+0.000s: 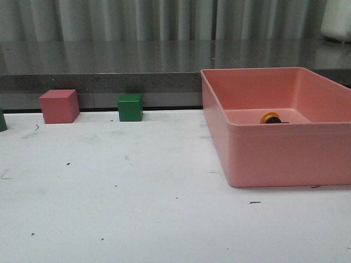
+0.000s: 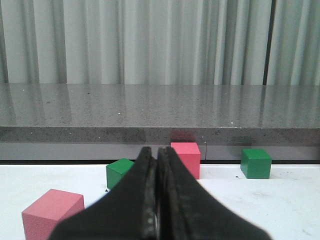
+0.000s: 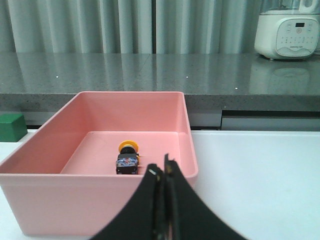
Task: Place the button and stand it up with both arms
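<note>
The button lies on its side on the floor of the pink bin, yellow cap pointing to the far wall, black-and-bluish base toward me. In the front view its yellow cap and part of its black base show over the bin's near wall. My right gripper is shut and empty, outside the bin at its near rim, short of the button. My left gripper is shut and empty, low over the white table, facing the cubes. Neither arm shows in the front view.
A red cube and a green cube stand at the table's back edge. The left wrist view shows another red cube close by and green cubes. A grey counter runs behind; a white appliance stands on it.
</note>
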